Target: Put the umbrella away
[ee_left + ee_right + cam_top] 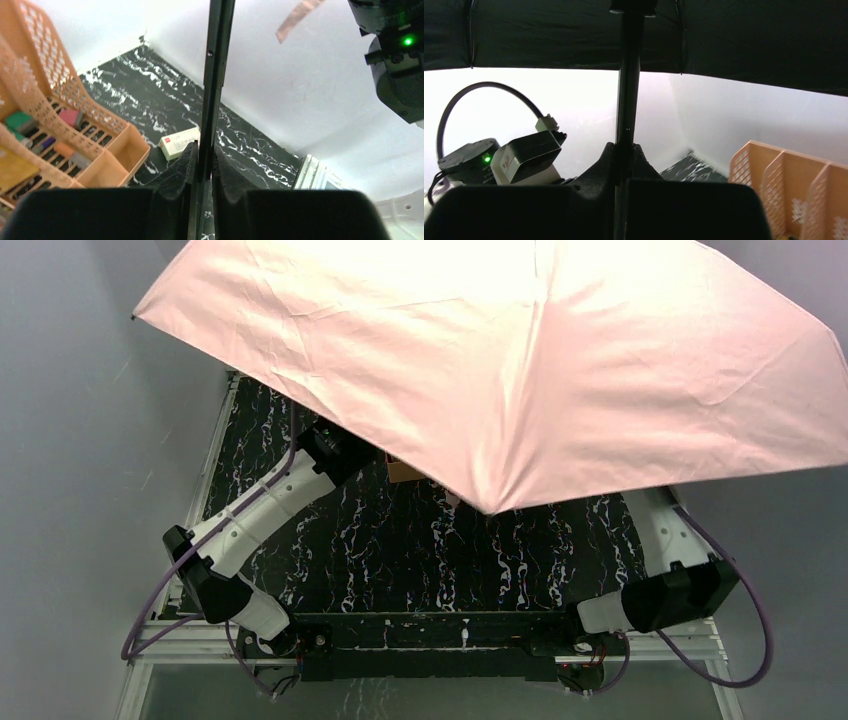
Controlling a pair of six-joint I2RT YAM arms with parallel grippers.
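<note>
The umbrella [520, 360] is open, and its pale pink canopy covers most of the top view and hides both grippers there. In the left wrist view my left gripper [204, 160] is shut on the umbrella's thin black shaft [216, 75], which runs straight up out of frame. A pink strap [297, 17] hangs at the top. In the right wrist view my right gripper [624, 155] is shut on the same shaft [626, 90], under the black underside of the canopy [749, 35]. Both pairs of fingers press the shaft from either side.
An orange desk organiser [60, 130] with small items stands left of the left gripper and also shows as the organiser [794, 190] at lower right. A small white box [179, 142] lies on the black marbled table [420, 550]. The two wrists are close together under the canopy.
</note>
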